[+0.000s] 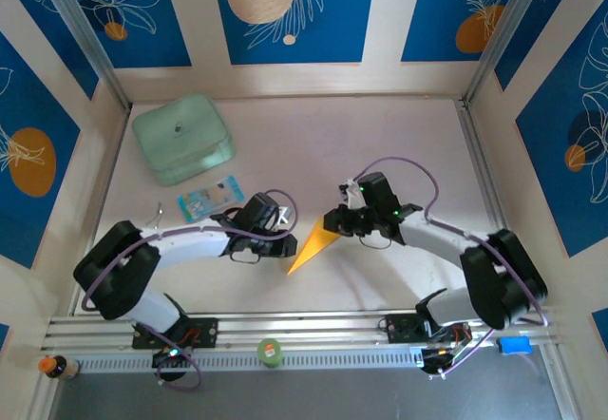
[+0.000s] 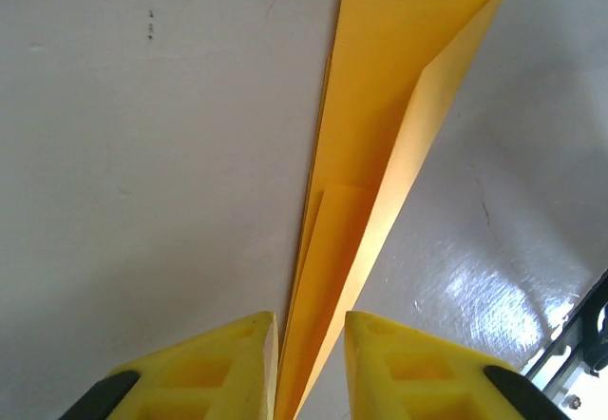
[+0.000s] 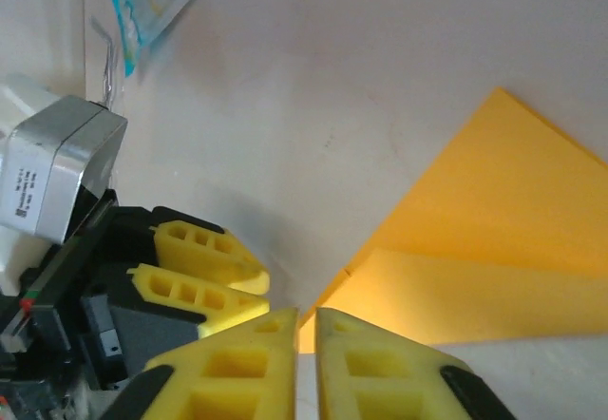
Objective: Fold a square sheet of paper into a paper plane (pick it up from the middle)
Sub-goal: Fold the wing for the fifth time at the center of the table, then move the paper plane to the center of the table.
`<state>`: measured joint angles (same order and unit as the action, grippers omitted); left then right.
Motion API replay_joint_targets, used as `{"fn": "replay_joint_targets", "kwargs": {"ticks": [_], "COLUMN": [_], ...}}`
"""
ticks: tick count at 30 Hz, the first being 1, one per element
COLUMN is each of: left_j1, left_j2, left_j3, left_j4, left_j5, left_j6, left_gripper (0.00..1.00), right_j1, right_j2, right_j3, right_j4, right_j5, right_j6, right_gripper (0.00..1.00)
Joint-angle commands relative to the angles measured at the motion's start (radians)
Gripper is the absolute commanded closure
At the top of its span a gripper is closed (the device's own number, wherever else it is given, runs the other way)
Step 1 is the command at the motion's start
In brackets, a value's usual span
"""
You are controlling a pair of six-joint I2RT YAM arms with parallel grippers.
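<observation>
The paper plane (image 1: 313,247), an orange-yellow pointed dart, stands on the table between my two grippers, its tip toward the near edge. In the left wrist view the paper plane (image 2: 380,135) runs away from the camera as stacked folds. Its near end lies between the parted fingers of my left gripper (image 2: 311,330), nearer the left finger. My left gripper (image 1: 284,226) is at the dart's left edge and my right gripper (image 1: 334,222) at its far right corner. My right gripper (image 3: 306,320) has its fingers a narrow slit apart, tips at the edge of the paper plane (image 3: 494,230).
A mint-green rounded box (image 1: 182,138) sits at the back left. A small blue-and-white packet (image 1: 211,198) lies just behind the left arm. The left gripper's fingers (image 3: 204,268) are close beside the right one. Walls enclose the table on three sides.
</observation>
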<state>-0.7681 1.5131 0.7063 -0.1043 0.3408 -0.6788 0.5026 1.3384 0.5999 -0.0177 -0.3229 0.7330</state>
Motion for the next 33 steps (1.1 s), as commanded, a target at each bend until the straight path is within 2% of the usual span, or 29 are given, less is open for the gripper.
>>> {"fn": "replay_joint_targets", "kwargs": {"ticks": [1,5,20,29,33], "left_j1": [0.019,0.036,0.052,0.053,0.053], "left_j2": [0.039,0.091,0.206,0.218,0.207], "left_j3": [0.044,0.077,0.131,0.130,0.119], "left_j4": [0.020,0.012,-0.015,-0.012,-0.014], "left_j5": [0.059,0.101,0.186,0.244,0.228], "left_j6": [0.020,0.050,0.103,0.109,0.105], "left_gripper": [0.73,0.72,0.70,0.70,0.71], "right_j1": [-0.004,-0.003,0.052,0.071,0.071], "right_j2": [-0.067,-0.117,0.039,0.094,0.109], "right_j3": [-0.093,-0.158,-0.109,-0.089,-0.085], "right_j4": [-0.026,-0.012,-0.004,-0.004,-0.005], "right_j5": [0.064,0.051,-0.007,0.010,0.012], "right_j6": [0.113,0.182,0.204,0.210,0.211], "right_gripper": [0.82,0.76,0.76,0.77,0.80]}}
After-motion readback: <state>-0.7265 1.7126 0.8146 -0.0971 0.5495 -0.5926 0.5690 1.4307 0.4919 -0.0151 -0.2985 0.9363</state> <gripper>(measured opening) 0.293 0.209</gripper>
